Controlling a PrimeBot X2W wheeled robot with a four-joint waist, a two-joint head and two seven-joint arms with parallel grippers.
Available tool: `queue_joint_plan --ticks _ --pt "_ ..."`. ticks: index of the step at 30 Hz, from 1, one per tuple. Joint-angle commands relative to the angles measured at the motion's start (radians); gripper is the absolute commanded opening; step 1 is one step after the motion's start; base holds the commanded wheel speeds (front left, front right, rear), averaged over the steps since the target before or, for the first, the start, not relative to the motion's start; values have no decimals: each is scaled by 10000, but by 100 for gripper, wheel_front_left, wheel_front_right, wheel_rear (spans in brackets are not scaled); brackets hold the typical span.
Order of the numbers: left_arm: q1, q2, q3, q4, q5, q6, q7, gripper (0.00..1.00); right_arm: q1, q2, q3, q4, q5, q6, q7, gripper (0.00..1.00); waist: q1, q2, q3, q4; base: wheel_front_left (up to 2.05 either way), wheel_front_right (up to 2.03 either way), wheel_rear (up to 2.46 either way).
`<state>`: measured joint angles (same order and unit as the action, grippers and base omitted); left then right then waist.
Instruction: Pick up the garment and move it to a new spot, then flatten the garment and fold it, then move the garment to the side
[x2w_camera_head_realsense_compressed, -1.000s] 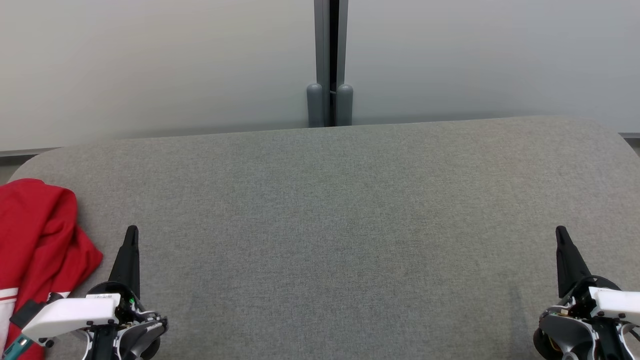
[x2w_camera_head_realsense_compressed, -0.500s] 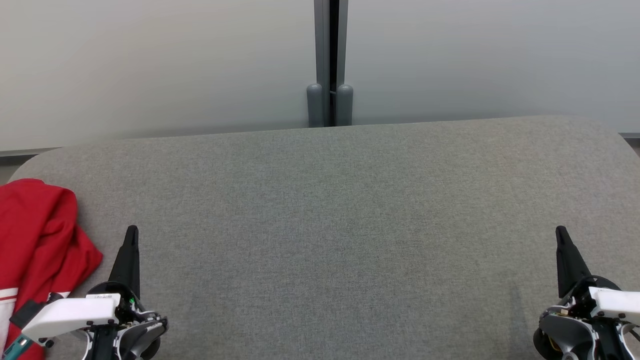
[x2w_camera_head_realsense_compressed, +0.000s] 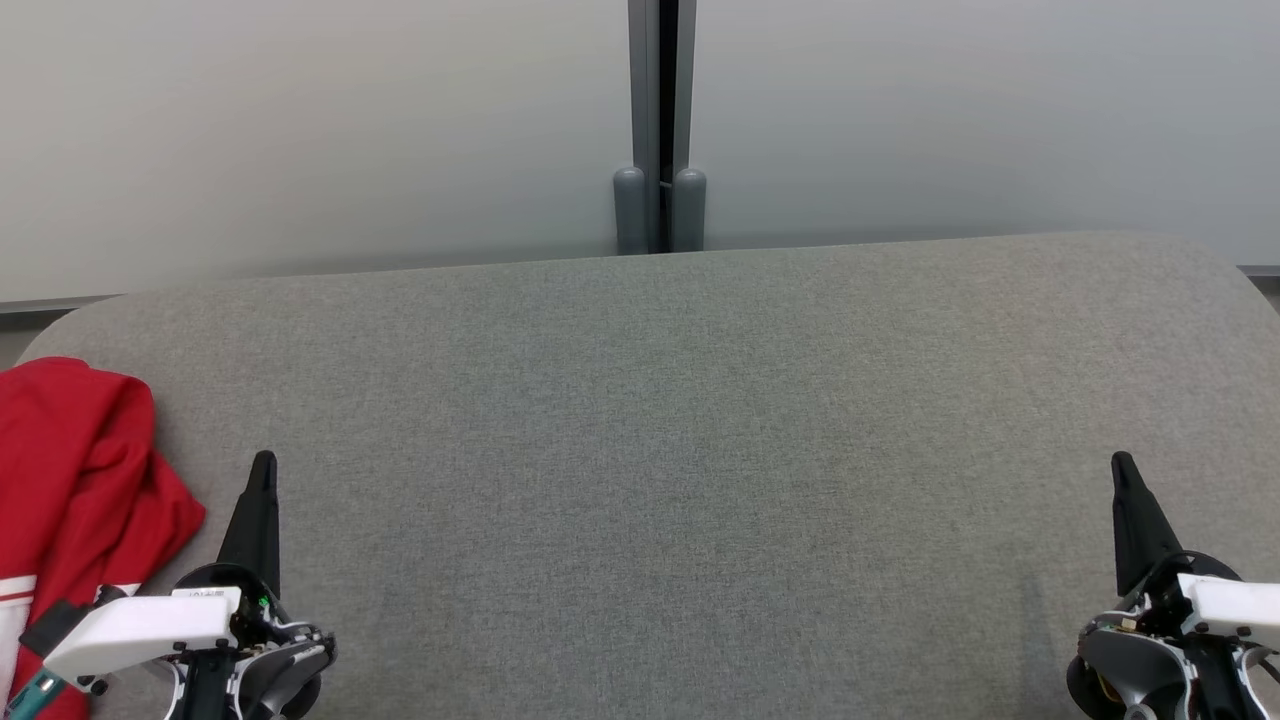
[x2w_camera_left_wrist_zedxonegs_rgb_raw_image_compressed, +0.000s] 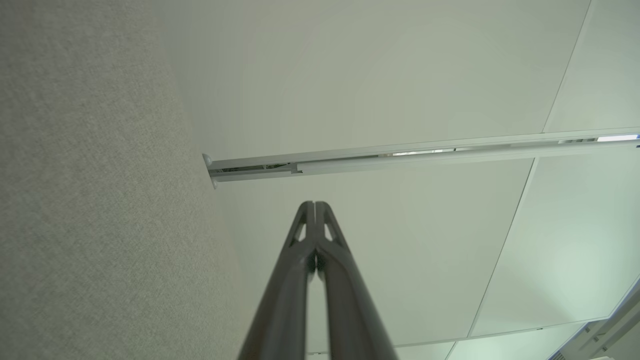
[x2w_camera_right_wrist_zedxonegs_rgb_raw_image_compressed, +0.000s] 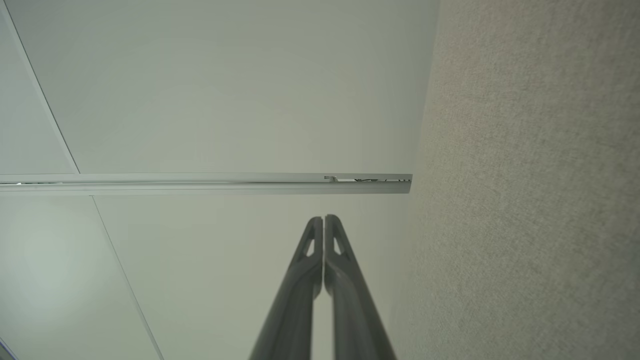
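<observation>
A red garment (x2w_camera_head_realsense_compressed: 75, 480) with white striping is lying bunched at the far left edge of the grey fabric-covered tabletop (x2w_camera_head_realsense_compressed: 700, 450), part of it running out of the head view. The robot's two arms are sitting low at the near edge.

The left end effector (x2w_camera_head_realsense_compressed: 262, 468) is pointing up the tabletop just beside the cloth. Its two dark fingers are pressed together, gripping nothing and standing apart from the red fabric, though the pale wrist housing behind them is overlapping the garment in the head view. The right end effector (x2w_camera_head_realsense_compressed: 1122, 468) is sitting well apart on the opposite side, likewise closed and empty-handed. In both wrist views the fingertips are meeting, aimed toward the pale partition panels (x2w_camera_head_realsense_compressed: 300, 130) behind.

Judging by the rumpled, uneven heap, the work is looking barely begun. No cloth is being held, nothing is lying spread over the broad middle of the tabletop, and no squared fold is showing. Picking up, carrying to a new spot, flattening, folding and shifting aside all appear to be lying ahead. A garment already parked at the side could also be hinting at a finished job, and these views alone are not settling that.
</observation>
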<state>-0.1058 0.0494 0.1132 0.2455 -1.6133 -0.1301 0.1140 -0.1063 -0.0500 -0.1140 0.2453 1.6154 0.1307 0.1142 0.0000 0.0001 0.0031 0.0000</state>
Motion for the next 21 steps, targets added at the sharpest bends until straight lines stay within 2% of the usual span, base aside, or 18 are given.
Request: queue_joint_plan --ticks 1,2,7,14,21 --pt "-97 30 20 9 20 -32 12 0 -90 -13 7 11 -66 1 11 0 0 -1 0 0 0 0 0" --pt "0 0 0 0 0 0 0 100 0 0 0 0 0 0 0 100 0 -1 0 0 0 0 0" --pt "442 -146 -41 413 -2 4 -4 100 385 111 14 393 20 -2 -10 100 0 -1 2 -1 0 0 0" --pt "488 -137 -309 250 40 3 -235 100 403 106 334 320 -46 -2 -360 100 0 -1 7 5 0 0 0" --pt "445 50 -735 282 822 2 -683 100 377 75 491 316 -1402 -1 -698 100 0 -1 10 9 0 0 0"
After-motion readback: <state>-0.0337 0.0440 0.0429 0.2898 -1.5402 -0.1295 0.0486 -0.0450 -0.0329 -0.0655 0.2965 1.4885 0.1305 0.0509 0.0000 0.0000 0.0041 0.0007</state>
